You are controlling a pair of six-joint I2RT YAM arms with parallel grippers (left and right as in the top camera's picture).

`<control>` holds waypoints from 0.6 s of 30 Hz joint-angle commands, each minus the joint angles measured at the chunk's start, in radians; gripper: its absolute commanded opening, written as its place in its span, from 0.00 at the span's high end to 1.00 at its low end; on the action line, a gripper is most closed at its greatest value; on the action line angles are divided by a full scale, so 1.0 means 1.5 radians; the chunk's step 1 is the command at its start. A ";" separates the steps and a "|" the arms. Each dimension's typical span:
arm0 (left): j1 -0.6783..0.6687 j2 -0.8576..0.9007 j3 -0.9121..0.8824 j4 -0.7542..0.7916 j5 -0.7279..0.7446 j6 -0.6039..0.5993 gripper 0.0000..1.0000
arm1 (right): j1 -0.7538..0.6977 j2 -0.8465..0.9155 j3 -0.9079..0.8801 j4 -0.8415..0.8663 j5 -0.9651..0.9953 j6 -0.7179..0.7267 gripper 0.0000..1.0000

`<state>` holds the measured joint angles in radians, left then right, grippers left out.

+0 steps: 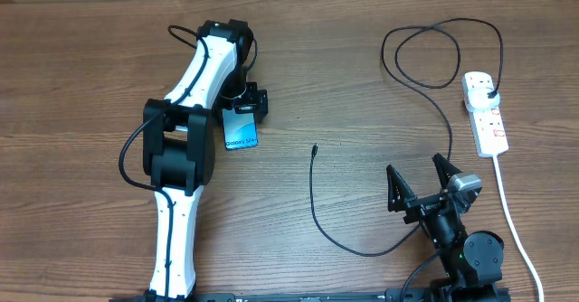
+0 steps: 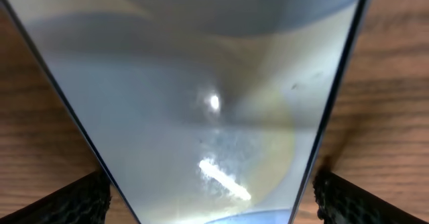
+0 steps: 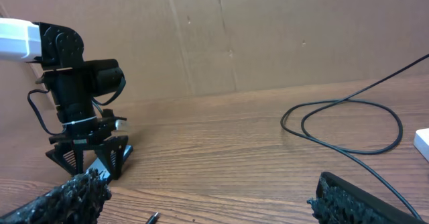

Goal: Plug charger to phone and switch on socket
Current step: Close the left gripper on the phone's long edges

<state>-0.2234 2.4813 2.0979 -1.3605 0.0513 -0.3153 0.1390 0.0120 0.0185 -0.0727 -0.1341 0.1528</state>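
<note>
The phone [image 1: 241, 134] lies flat on the table, blue screen up, under my left gripper [image 1: 246, 106]. In the left wrist view the phone [image 2: 201, 83] fills the frame, and my left gripper [image 2: 214, 200] is open with a finger on each side of it and a thin strip of wood showing between. The charger [image 1: 312, 198] is a thin black cable. Its small tip [image 1: 314, 147] lies loose on the wood and its plug head [image 1: 488, 94] sits in the white socket [image 1: 488, 126]. My right gripper [image 1: 421, 180] is open and empty, right of the tip [image 3: 153, 217].
The socket's thick white cord [image 1: 511, 221] runs down the right side to the table's front edge. The charger cable makes a loop [image 1: 434, 53] at the back right. My left arm [image 1: 181, 157] stretches over the left half of the table.
</note>
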 commanded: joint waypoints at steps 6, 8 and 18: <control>-0.004 0.052 -0.085 0.084 0.010 0.008 0.00 | 0.001 -0.006 -0.007 0.002 -0.004 -0.003 0.00; -0.004 0.052 -0.098 0.088 0.009 0.008 0.00 | 0.001 -0.006 -0.007 0.002 -0.004 -0.003 0.00; -0.004 0.052 -0.150 0.105 -0.035 0.008 0.00 | 0.001 -0.006 -0.007 0.002 -0.004 -0.003 0.00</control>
<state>-0.2245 2.4187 1.9793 -1.2537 0.0284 -0.3161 0.1390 0.0120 0.0185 -0.0727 -0.1345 0.1528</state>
